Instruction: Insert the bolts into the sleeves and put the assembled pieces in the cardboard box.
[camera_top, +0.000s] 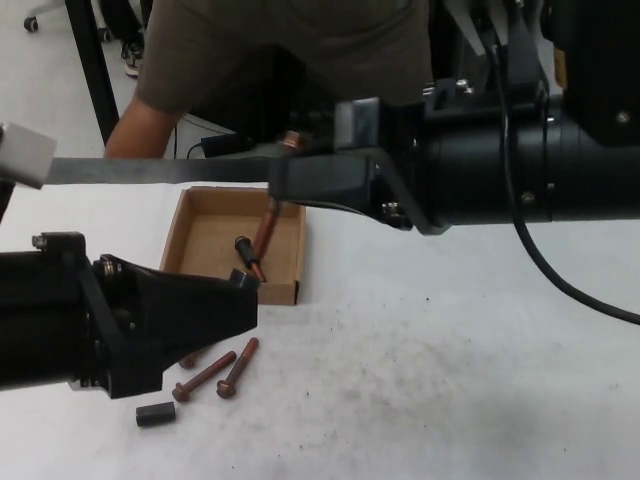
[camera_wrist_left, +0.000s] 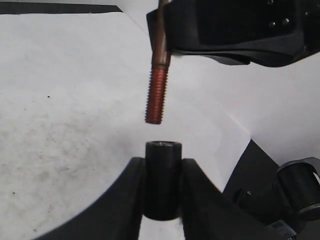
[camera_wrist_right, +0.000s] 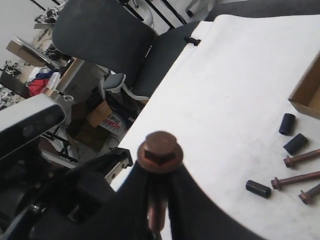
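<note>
One bolt (camera_wrist_left: 157, 75) clamped in right gripper (camera_wrist_right: 159, 190) hangs above sleeve (camera_wrist_left: 162, 182) clamped in left gripper (camera_wrist_left: 163, 170).

I see a copper-brown bolt (camera_wrist_left: 162, 45) whose threaded end runs redder, and a plain black sleeve (camera_wrist_left: 162, 175). My left gripper (camera_wrist_left: 162, 167) and right gripper (camera_wrist_right: 159, 172) both have black jaws. The counter (camera_top: 450, 350) is white, speckled with grey smudges. The cardboard box (camera_top: 178, 240), middle left of the high frame, is tan brown; the loose bolts (camera_top: 205, 375) at lower left are coppery, the loose sleeve (camera_top: 155, 413) black
</note>
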